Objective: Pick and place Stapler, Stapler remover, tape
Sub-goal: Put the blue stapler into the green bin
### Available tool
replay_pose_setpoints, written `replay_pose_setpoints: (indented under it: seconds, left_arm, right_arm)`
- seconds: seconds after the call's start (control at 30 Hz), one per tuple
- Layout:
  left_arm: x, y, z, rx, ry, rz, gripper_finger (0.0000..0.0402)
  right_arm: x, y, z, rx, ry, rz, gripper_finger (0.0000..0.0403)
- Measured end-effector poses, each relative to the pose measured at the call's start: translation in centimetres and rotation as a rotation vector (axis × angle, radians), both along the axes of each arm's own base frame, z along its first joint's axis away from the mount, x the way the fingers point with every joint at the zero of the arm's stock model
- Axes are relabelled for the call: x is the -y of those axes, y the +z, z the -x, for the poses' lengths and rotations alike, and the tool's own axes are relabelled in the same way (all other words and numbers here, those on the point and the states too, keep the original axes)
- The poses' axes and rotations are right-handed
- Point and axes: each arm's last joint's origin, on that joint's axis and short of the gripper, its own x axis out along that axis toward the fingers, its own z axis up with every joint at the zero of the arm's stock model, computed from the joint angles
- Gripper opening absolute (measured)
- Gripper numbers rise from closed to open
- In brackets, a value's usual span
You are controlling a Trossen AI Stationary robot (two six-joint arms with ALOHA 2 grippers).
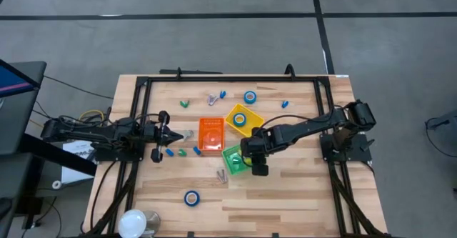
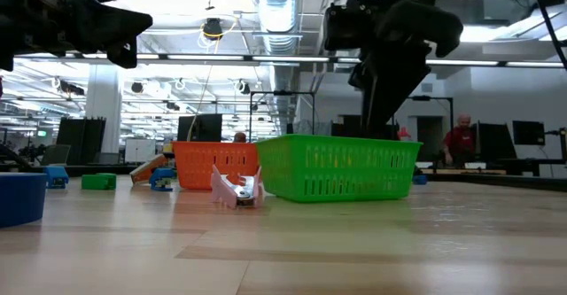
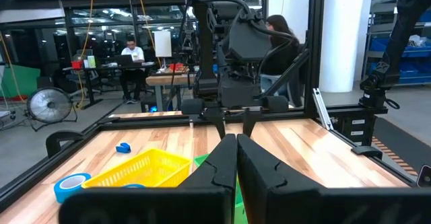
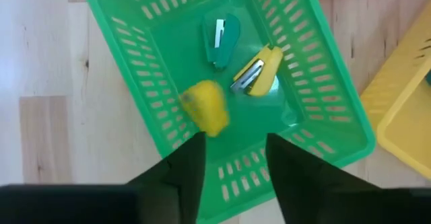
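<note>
R gripper (image 4: 232, 160) hangs over the green basket (image 1: 230, 153), pointing down, fingers apart w/ nothing between them. Just below them in the R wrist view a yellow stapler (image 4: 206, 107) shows blurred over the basket floor; can't tell if it's already resting there or still in the air. Also in the basket: a green stapler (image 4: 221, 40) and a second yellow stapler (image 4: 258, 69), close together, maybe touching at one corner, both lying flat near the basket's middle.

L gripper (image 1: 171, 134) sits at the table's left side, off the surface, fingers pressed together, nothing in them, tip pointing toward the orange basket (image 1: 211, 135).

Baskets cluster mid-table: orange one left, yellow basket (image 1: 243, 119) behind the green one. One tape roll (image 1: 240, 119) is inside the yellow basket. Another tape roll (image 1: 250, 96) lies on the wood just beyond that basket, and a third tape roll (image 1: 191, 198) sits alone near the table's front edge, well apart from the baskets.

Loose on the table: a pale stapler remover (image 2: 236, 189) in front of the orange and green baskets, small blue and green bits around the orange basket and toward the far edge, too small to name. A white round thing (image 1: 134, 223) sits at the front left corner.

Low view: people in the room behind the table.
</note>
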Motion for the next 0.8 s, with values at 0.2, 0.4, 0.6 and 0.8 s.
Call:
replay_pose_setpoints:
  seconds: [0.2,0.4,0.6,0.8]
  left_arm:
    - [0.0,0.0,0.0,0.0,0.0,0.0,0.0004]
    - [0.0,0.0,0.0,0.0,0.0,0.0,0.0004]
    - [0.0,0.0,0.0,0.0,0.0,0.0,0.0004]
    - [0.0,0.0,0.0,0.0,0.0,0.0,0.0004]
  right_arm:
    - [0.1,0.5,0.1,0.018,-0.003,-0.003,0.0211]
    - [1.6,3.1,0.7,0.107,-0.044,-0.016,0.0234]
    - [4.3,5.4,2.1,0.181,-0.124,-0.02,0.0234]
    - [7.7,6.2,4.0,0.208,-0.263,-0.023,0.0234]
